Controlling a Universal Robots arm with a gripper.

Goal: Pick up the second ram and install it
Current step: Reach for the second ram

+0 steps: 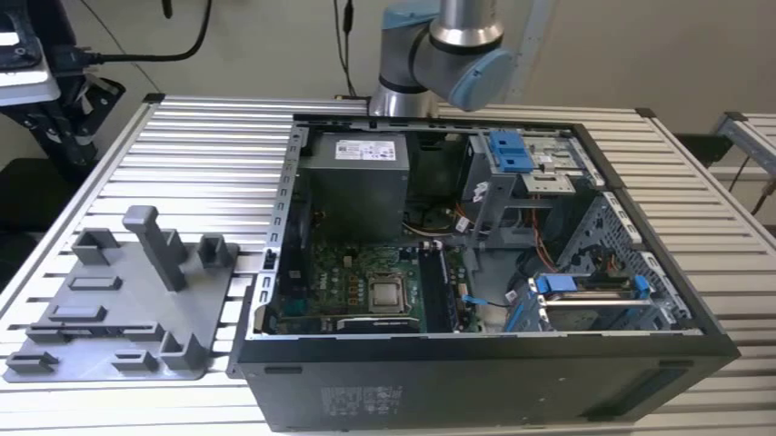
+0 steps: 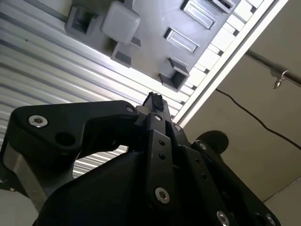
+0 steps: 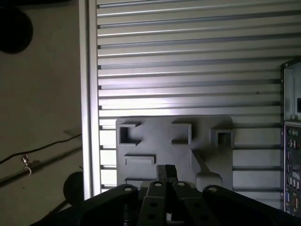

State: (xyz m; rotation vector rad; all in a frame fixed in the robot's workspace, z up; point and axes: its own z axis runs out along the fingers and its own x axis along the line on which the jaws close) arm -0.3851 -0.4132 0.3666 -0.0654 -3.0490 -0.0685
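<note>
Second ram (image 2: 154, 98), a slim dark circuit-board strip: location? (clerk)

Not between the jaws. The short dark end at the jaw tips is just the closed finger pads. (checker)

Jaws, condition? (clerk)

Together on nothing, with black link arms angled in toward the tips from either side. (checker)

Item straight out beyond the jaw tips? (clerk)

Grey plastic tray (image 3: 155, 141) with raised blocks and rectangular recesses. It is well apart from the jaws and does not touch them. The second wrist view shows the same tray (image 2: 150, 23) past the tips. (checker)

Support? (clerk)

Ribbed aluminium table (image 3: 188, 56), carrying the tray and running on beyond it, away from the jaws. (checker)

Item off to one side of the jaws? (clerk)

Black open-sided computer case (image 1: 485, 381), standing on the table just beside the tray (image 1: 134, 313). One edge of the case (image 3: 292, 141) shows in the first wrist view, out sideways from the jaws. (checker)

Case contents? (clerk)

Wide green motherboard (image 1: 352, 272) lying on the case floor, a grey metal power-supply box (image 1: 354, 182) beside it, and blue-tabbed drive brackets (image 1: 510, 150). (checker)

Arm? (clerk)

Grey and pale-blue jointed robot arm (image 1: 455, 64), rising at the far side of the case in the exterior view. (checker)
</note>
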